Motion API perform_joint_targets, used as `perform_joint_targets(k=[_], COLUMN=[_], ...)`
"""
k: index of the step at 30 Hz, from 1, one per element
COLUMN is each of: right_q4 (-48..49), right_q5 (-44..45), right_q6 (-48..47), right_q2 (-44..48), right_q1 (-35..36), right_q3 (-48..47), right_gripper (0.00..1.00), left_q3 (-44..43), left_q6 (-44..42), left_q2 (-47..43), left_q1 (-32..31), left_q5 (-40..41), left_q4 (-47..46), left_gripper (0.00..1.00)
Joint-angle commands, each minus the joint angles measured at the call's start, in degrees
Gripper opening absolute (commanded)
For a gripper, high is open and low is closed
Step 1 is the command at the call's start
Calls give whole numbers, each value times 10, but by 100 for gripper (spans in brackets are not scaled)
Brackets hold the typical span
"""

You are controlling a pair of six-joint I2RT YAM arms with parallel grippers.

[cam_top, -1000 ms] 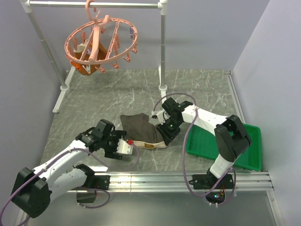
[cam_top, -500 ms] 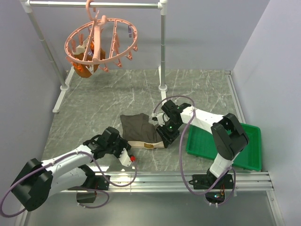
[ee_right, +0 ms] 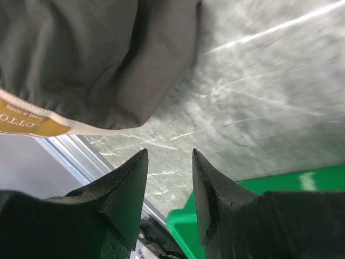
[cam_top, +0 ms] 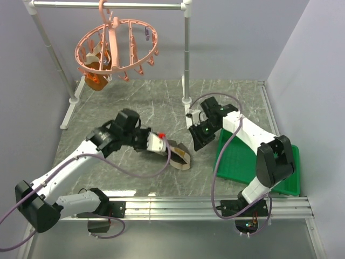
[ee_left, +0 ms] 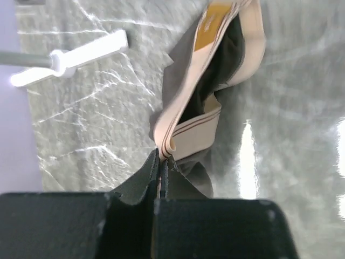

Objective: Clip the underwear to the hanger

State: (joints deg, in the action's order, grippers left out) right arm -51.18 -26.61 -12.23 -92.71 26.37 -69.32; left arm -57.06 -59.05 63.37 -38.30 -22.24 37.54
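The left hand (ee_left: 160, 162) is pinched tight on a folded edge of the light tan elastic waistband. From that pinch hang the dark olive-brown soft cloth boxer briefs (ee_left: 186, 70), bunched and drooping towards the grey marbled tabletop (cam_top: 135, 102). Whether the lowest fold touches the stone I cannot tell. The waistband reads as a flat ribbed strip with thin stripes and an orange-yellow label at its far end. The body cloth is thin, matte and limp, and it folds in on itself.

The right hand (ee_right: 168, 156) sits just beside the briefs, its dark wedge-shaped fingers apart with nothing between them. Near it, a green plastic tray (cam_top: 285, 181) lies on the tabletop.

Well apart, at the back left, the salmon-pink round plastic drying hanger (cam_top: 111, 48) hangs tilted by its hook from the white-grey pipe rack (cam_top: 186, 54). Small clips dangle from its ring, and a small orange-brown garment (cam_top: 96, 82) is already hanging below it.

The step in hand looks like the pick-up and carry, with no clipping done yet. The next move probably calls for raising the waistband to a free clip on the ring. The empty right hand could take a second hold to spread the band or press a clip open. The hanging ring is likely to swing when pushed.
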Motion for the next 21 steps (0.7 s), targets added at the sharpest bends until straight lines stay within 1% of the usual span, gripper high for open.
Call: perform_joint_targets(k=[1,4,5,6,7,8,10,11,13,16,17,18,19,21], right_q4=[-35,-20,6,26,47,93,134,160,166,144,146,151,166,187], right_q5=[-9,-32,-39,-45,-54,-56,-59,-56,-46,-1,30,51,65,91], right_q6=[-30,-32,-27,-22,-11,-4,8,12,7,-22,-28,-33,-40,-51], right_q2=[51,82,109,126,161,179,222,232,242,231,232,233,238,247], right_q1=[-11,-11,-11,-11,-11,-11,-8,-6,9,51,65,79,111,140], right_q3=[-52,-64,-51,-40,-23,13,68,82,105,122,130,140,164,189], right_gripper=[46,49,50,50,52,52,56,57,58,58,57,57,57,57], left_q3=[-114,-175,-188,-197,-209,-214,-228,-233,-251,-236,-224,-214,-192,-170], left_q6=[153,248,268,306,324,336,383,413,435,473,487,494,499,514], left_q2=[38,61,66,68,66,68,73,85,109,109,105,100,93,92], left_q1=[-2,-1,-2,-1,0,6,17,33,51,67,71,75,88,108], left_q5=[-26,-12,-6,11,17,22,50,58,71,77,78,83,87,84], left_q4=[140,158,160,155,152,152,151,155,189,195,187,183,173,167], left_gripper=[0,0,0,0,0,0,0,0,0,0,0,0,0,0])
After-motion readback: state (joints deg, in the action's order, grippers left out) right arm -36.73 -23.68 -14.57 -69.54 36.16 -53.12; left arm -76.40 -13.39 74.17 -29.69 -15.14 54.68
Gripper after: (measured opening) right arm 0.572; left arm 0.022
